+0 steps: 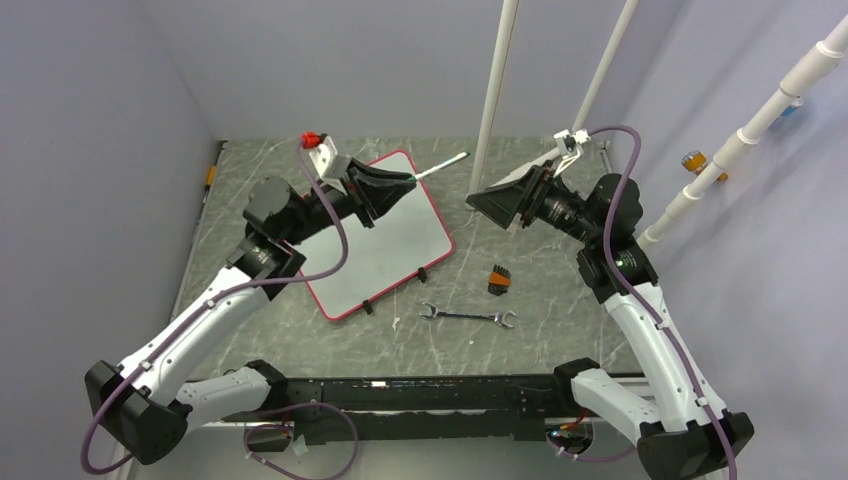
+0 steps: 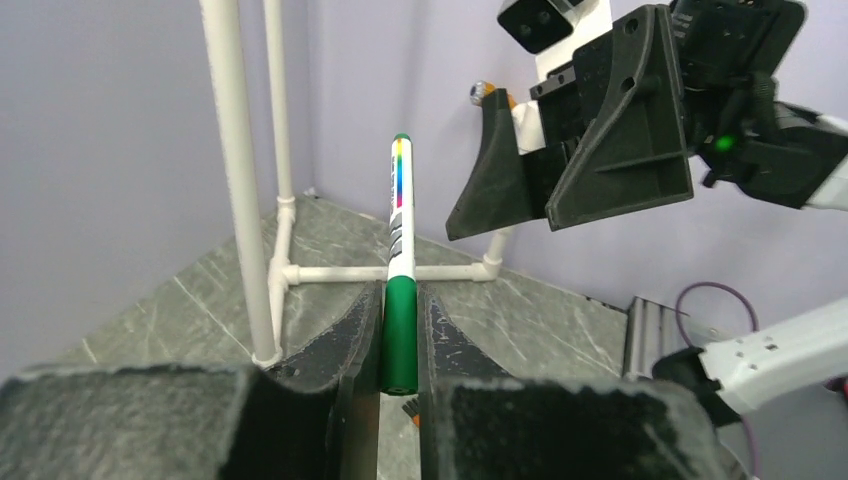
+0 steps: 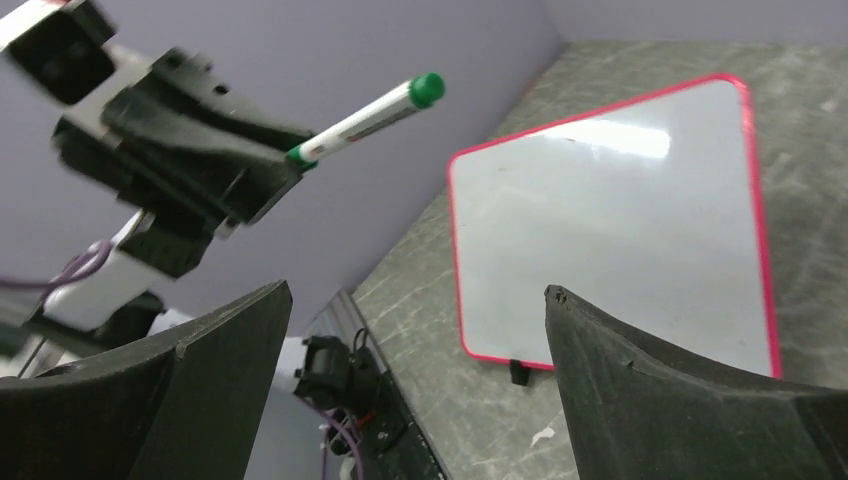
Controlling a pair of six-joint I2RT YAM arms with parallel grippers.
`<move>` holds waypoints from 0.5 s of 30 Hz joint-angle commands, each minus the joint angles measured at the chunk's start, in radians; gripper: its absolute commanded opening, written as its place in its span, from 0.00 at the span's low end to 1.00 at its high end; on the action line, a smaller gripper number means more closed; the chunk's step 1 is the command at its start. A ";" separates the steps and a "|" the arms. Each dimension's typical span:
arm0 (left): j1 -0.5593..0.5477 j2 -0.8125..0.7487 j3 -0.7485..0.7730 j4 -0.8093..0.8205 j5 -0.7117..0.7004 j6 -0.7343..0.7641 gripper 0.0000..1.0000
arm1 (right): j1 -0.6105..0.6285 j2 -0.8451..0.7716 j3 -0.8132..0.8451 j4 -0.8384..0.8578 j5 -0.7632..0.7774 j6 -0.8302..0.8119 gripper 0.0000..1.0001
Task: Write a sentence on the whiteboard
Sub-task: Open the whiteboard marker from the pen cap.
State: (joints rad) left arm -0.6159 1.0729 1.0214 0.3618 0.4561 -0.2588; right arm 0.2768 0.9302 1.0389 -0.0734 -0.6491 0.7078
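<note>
Up front, two arms reach from the near edge over the grey marbled desk (image 1: 580,330). On its left half the red-framed whiteboard (image 1: 385,250) lies flat. The left tool (image 1: 405,183) hangs above the board's far corner, clamped on a green-capped marker (image 1: 440,167). The marker points at the right tool (image 1: 492,212), whose fingers are spread wide apart. Right of the board lie a wrench (image 1: 468,316) and a small black-and-orange brush (image 1: 499,280).

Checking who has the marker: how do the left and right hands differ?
The left hand is shut on the green marker; the right hand is wide open, empty. The left hand hangs over the whiteboard; the right hand beside it. Both are raised off the table.
</note>
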 commanded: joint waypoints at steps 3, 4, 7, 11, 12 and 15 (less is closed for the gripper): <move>0.082 -0.028 0.142 -0.189 0.292 -0.128 0.00 | 0.002 0.033 -0.004 0.359 -0.275 0.090 0.98; 0.094 -0.030 0.147 -0.186 0.327 -0.150 0.00 | 0.002 0.043 -0.007 0.402 -0.298 0.111 0.97; 0.108 -0.032 0.159 -0.171 0.414 -0.205 0.00 | 0.005 0.058 -0.016 0.569 -0.369 0.179 0.95; 0.111 -0.034 0.151 -0.116 0.469 -0.270 0.00 | 0.021 0.073 -0.008 0.687 -0.405 0.224 0.93; 0.110 -0.034 0.147 -0.100 0.475 -0.285 0.00 | 0.029 0.080 0.005 0.688 -0.411 0.219 0.92; 0.111 -0.029 0.133 -0.053 0.480 -0.326 0.00 | 0.066 0.106 0.043 0.637 -0.412 0.173 0.88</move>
State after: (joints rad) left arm -0.5098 1.0554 1.1458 0.2138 0.8627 -0.4953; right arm 0.3027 1.0126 1.0222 0.4747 -1.0065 0.8928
